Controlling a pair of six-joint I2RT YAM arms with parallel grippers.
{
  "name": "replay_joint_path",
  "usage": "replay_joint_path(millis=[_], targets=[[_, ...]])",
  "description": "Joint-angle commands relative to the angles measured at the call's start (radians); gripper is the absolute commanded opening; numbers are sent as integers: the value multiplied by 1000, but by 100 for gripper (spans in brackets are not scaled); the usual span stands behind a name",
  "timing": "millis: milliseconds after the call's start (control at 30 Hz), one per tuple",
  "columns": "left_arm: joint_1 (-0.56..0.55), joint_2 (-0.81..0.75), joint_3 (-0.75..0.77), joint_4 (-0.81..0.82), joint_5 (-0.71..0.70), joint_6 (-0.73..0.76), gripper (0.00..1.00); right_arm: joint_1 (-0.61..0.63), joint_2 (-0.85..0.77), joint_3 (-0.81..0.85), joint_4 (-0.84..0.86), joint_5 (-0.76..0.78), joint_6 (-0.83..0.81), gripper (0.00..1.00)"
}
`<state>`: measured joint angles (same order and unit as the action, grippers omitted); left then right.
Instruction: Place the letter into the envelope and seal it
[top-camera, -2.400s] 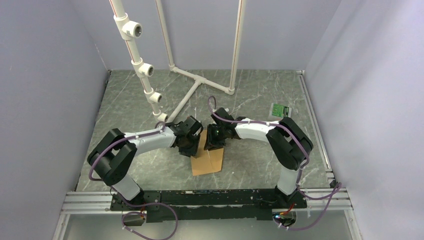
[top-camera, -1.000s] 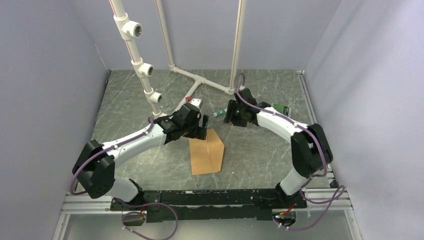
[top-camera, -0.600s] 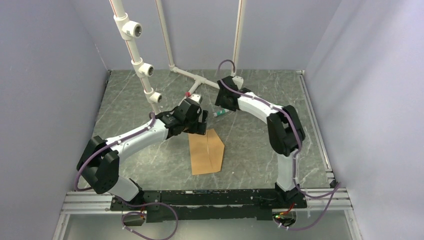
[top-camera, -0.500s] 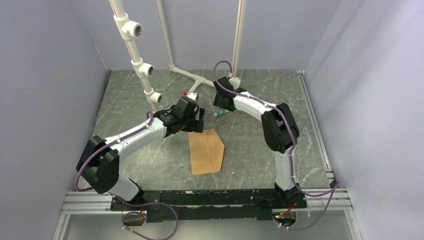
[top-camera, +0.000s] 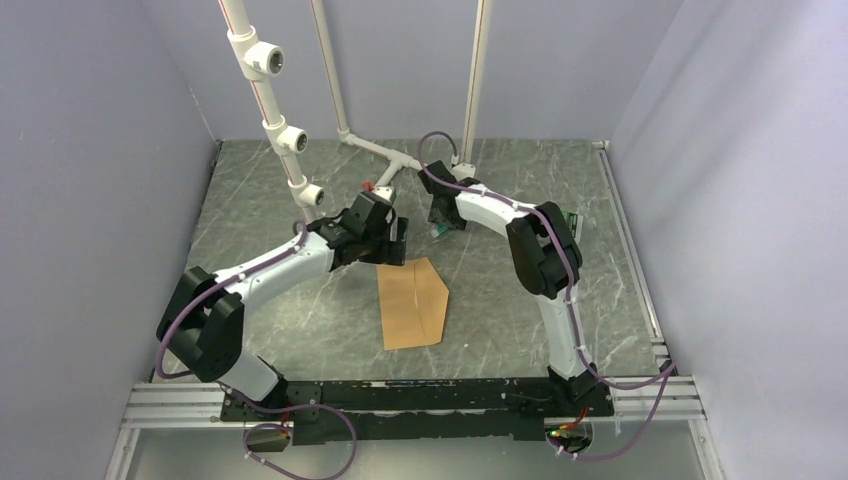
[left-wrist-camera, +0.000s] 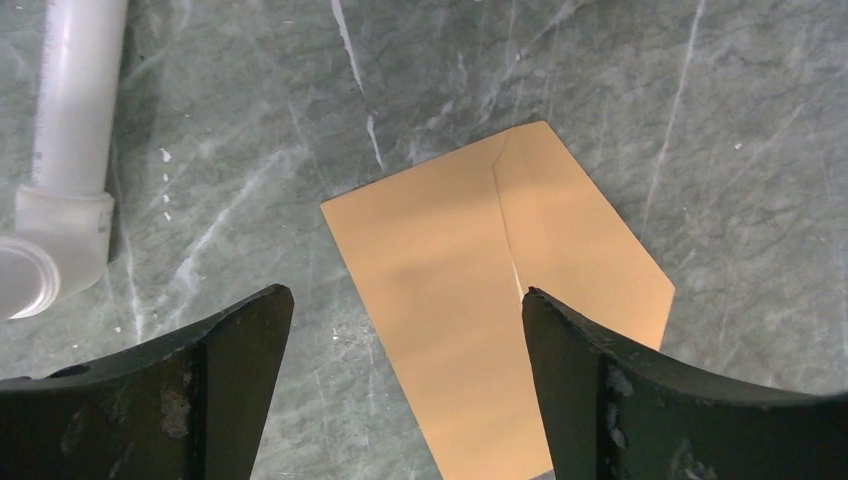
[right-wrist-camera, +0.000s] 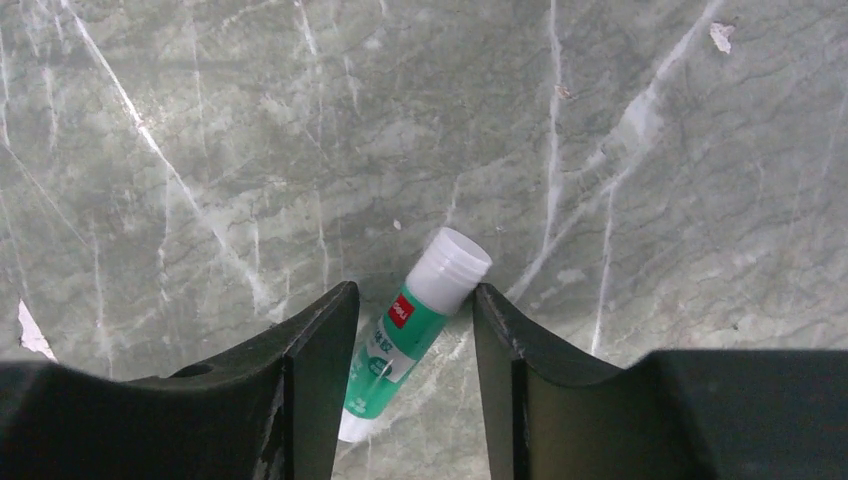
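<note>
Well, the envelope (top-camera: 412, 303) lay flat on the marble table (top-camera: 280, 320), its pointed flap apparently spread open and unsealed. No letter showed anywhere, so it was likely tucked inside already. The left gripper (left-wrist-camera: 400, 293) hovered over the envelope's far end, jaws spread wide, empty. The right gripper (right-wrist-camera: 412, 290) straddled a green glue stick (right-wrist-camera: 410, 325) lying beyond the envelope, its jaws half apart and not yet clamped. Gluing and closing remained.

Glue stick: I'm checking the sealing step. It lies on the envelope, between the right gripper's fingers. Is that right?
Not quite. The glue stick lies on the bare table, not on the envelope, which sits elsewhere on the table. The right wrist view shows it, between the right gripper's fingers as you said.
</note>
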<state>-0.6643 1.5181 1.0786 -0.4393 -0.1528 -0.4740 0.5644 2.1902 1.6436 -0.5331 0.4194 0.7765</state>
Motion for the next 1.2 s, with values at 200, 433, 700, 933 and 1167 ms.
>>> replay_joint_path(millis=[200, 433, 700, 933, 1167], targets=[[48, 7, 37, 24, 144, 32, 93, 3, 45, 76, -99, -13, -20, 23], [61, 3, 119, 12, 318, 43, 93, 1, -273, -154, 153, -148, -72, 14], [63, 39, 298, 42, 541, 2, 90, -33, -612, -362, 361, -407, -26, 15], [63, 66, 402, 93, 638, -100, 85, -60, -836, -533, 516, -552, 92, 16], [67, 63, 348, 240, 735, -247, 74, -76, -938, -613, 571, -593, 168, 20]])
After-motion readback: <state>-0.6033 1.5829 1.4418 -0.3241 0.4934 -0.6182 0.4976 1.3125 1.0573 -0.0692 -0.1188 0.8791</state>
